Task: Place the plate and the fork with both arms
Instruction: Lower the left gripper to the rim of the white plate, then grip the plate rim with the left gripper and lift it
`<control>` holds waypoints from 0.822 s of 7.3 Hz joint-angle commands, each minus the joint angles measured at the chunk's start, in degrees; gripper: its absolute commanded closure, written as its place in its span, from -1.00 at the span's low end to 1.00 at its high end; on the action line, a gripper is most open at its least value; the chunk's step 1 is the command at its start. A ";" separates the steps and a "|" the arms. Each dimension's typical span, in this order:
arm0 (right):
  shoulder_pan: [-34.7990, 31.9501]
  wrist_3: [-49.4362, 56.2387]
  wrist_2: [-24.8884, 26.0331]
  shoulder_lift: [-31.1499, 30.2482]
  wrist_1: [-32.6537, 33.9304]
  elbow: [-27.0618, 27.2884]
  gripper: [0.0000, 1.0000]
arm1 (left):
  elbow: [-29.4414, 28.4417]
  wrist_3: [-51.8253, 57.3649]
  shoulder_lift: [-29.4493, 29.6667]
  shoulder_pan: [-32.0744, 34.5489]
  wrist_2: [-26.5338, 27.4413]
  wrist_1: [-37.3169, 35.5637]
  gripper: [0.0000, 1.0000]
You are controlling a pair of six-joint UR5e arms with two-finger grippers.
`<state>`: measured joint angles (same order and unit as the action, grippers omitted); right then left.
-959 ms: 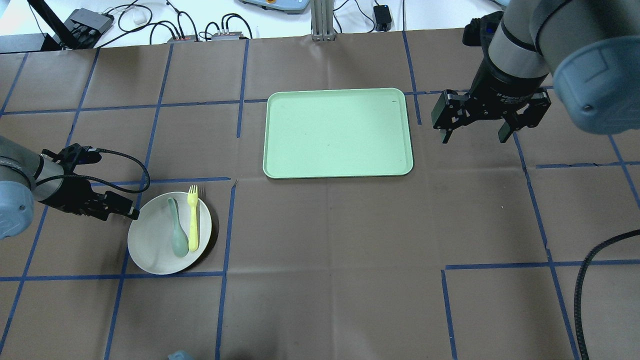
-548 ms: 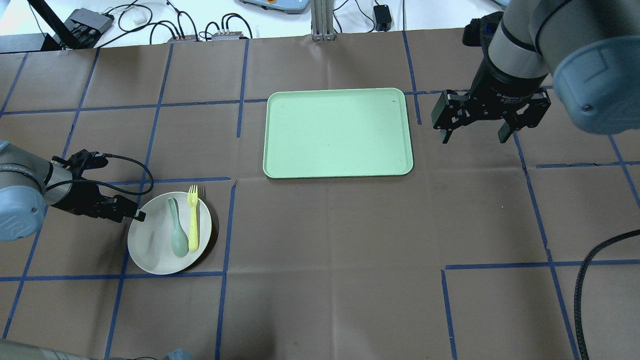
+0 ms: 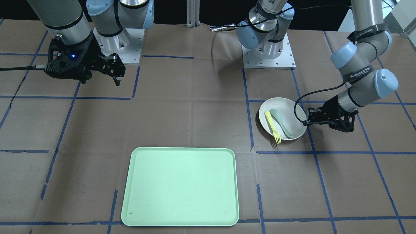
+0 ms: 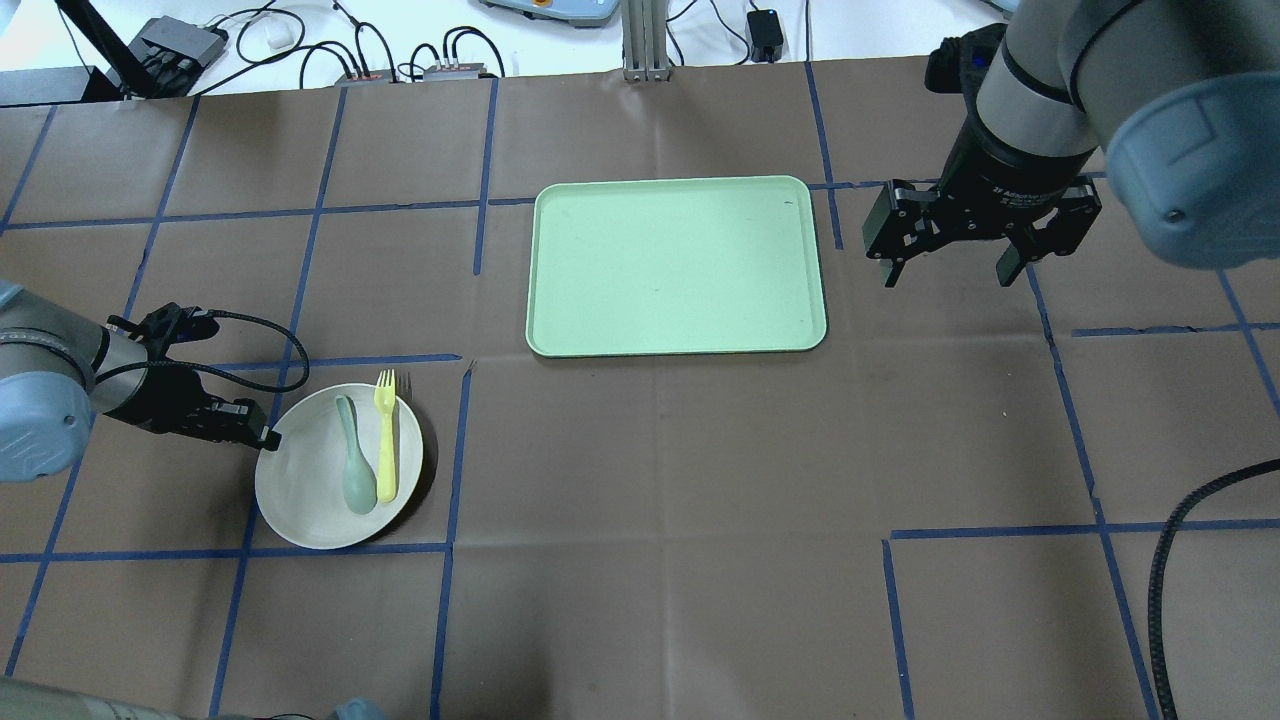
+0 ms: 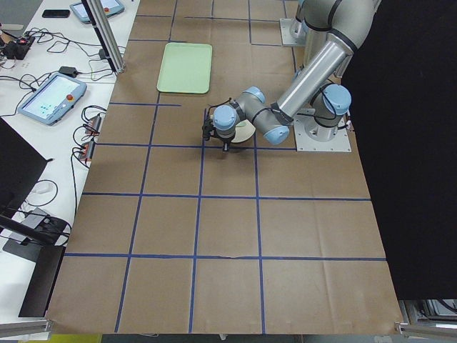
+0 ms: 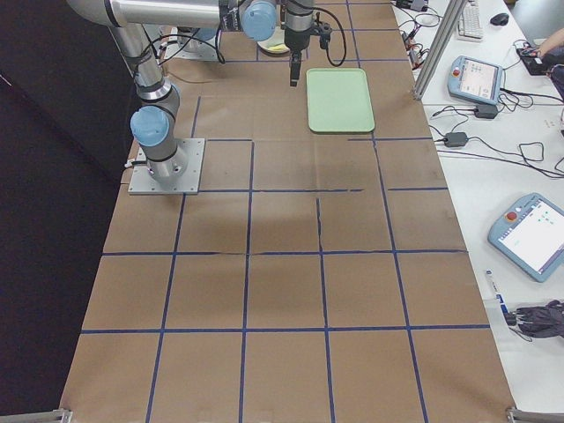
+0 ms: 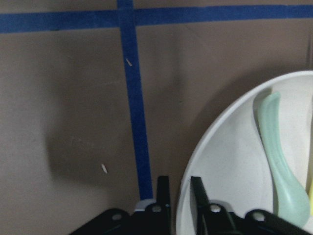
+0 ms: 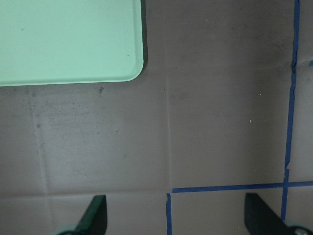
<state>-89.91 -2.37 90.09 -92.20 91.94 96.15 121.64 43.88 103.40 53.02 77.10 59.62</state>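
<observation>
**Left pincer narrows on plate rim, fork lying loose on top**

Low at the near-left of the desk, the left pincer has its jaws drawn narrow across the plate's edge, one finger inside the rim and one outside, and it looks pinched on. The fork lies on the plate beside a grey-green spoon, its tines poking just past the far rim. The right pincer hangs wide and empty above the desk, just beside the green tray's right edge. The tray is bare and well apart from the plate.

The likely trouble is tilt. A plate lifted by one edge would sag on the far side, and the fork and spoon, which nothing holds, could slide or tip off; the overhanging tines make the fork the first to go. A thin, sloped rim could also slip out of so small a bite.

How firmly the fingers meet the rim cannot be told, as the wrist view cuts them off at the bottom edge. That view shows the fork only as a yellow sliver. From the table's left end the arm covers most of the plate; from the right end it is partly visible behind the arm.
</observation>
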 commanded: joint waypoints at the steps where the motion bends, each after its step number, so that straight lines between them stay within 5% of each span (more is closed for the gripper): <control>1: 0.00 0.00 0.00 0.00 0.00 0.00 -1.00 | 0.00 -0.02 -0.12 0.06 -0.19 0.06 0.82; 6: 0.00 0.00 0.00 0.00 0.00 0.00 -1.00 | -3.32 -3.09 -3.03 5.57 -3.51 0.58 0.97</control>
<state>-89.91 -2.37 90.09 -92.20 91.93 96.15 120.01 42.07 100.56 55.68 75.85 60.13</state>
